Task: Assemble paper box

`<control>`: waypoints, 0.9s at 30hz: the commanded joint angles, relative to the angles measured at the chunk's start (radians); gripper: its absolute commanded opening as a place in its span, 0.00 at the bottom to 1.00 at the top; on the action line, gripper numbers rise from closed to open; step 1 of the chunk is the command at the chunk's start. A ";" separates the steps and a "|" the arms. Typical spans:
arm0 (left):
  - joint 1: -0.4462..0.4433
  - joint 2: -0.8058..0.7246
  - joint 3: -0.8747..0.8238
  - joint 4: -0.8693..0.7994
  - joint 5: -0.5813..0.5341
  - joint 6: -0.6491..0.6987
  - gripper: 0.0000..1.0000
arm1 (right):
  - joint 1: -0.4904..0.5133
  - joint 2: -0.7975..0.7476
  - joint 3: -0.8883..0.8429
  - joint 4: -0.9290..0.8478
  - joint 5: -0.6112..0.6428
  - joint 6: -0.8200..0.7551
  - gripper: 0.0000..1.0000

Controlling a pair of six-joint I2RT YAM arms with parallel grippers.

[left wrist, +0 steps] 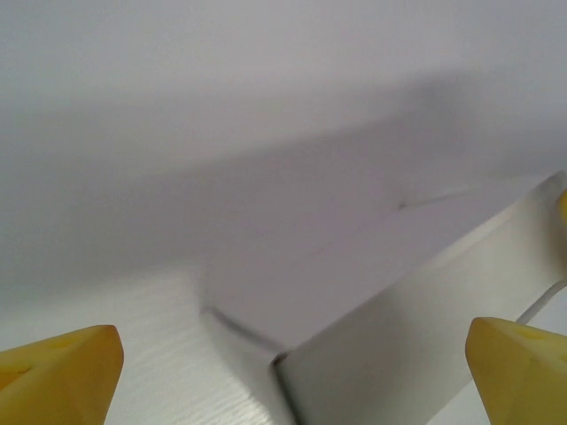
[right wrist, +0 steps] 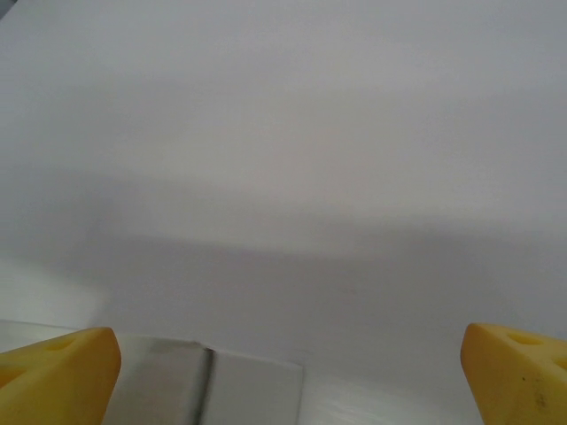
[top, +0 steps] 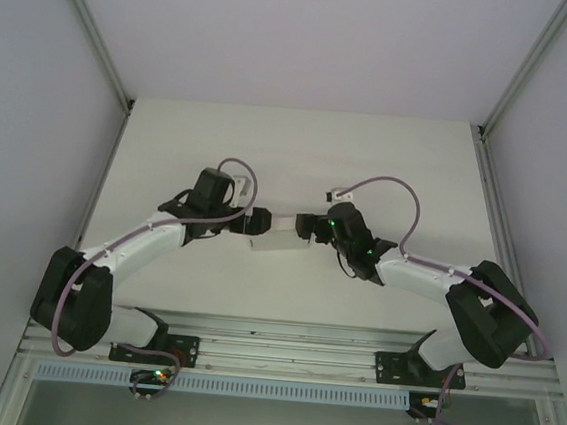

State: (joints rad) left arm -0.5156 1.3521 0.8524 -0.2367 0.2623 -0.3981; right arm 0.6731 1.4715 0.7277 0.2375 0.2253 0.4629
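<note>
- The white surface [top: 299,154] carries nothing apart from the task's one thing, which lies near its middle, well forward of the arm bases.
- The left arm [top: 129,248] and right arm [top: 428,277] both reach inward and meet over that middle spot, one at each end of the paper box.
- The paper box [top: 279,237] rests on the surface between the two grippers. In the left wrist view it [left wrist: 354,266] already reads as a raised rectangular body: a flat top face meets an upright side wall along a sharp folded edge, with a near corner standing on the surface.
- By that shape, the main folding of the body looks done. Whether the end flaps are tucked and closed cannot be told, and a faint slit or crease on the top face hints that some closing is left.
- The left gripper [left wrist: 288,381] is spread wide, the box's corner lying between its yellow fingertips [left wrist: 58,376] with nothing pinched.
- The right gripper [right wrist: 283,376] is likewise spread wide, gripping nothing, with an edge of the box [right wrist: 248,390] low between its fingertips [right wrist: 518,372].
</note>
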 commanded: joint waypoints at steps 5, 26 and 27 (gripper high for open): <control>0.015 -0.029 0.138 -0.050 -0.070 0.067 1.00 | 0.003 -0.017 0.229 -0.267 -0.157 -0.270 1.00; 0.213 -0.270 -0.045 -0.203 -0.274 0.040 1.00 | 0.051 0.556 0.943 -1.068 -0.410 -1.282 1.00; 0.216 -0.272 -0.049 -0.206 -0.275 0.037 1.00 | 0.055 0.586 0.975 -1.099 -0.396 -1.285 1.00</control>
State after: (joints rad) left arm -0.3122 1.1034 0.8181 -0.4217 0.0048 -0.3546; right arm 0.7185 1.9942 1.6295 -0.7250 -0.2127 -0.7547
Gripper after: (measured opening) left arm 0.999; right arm 0.996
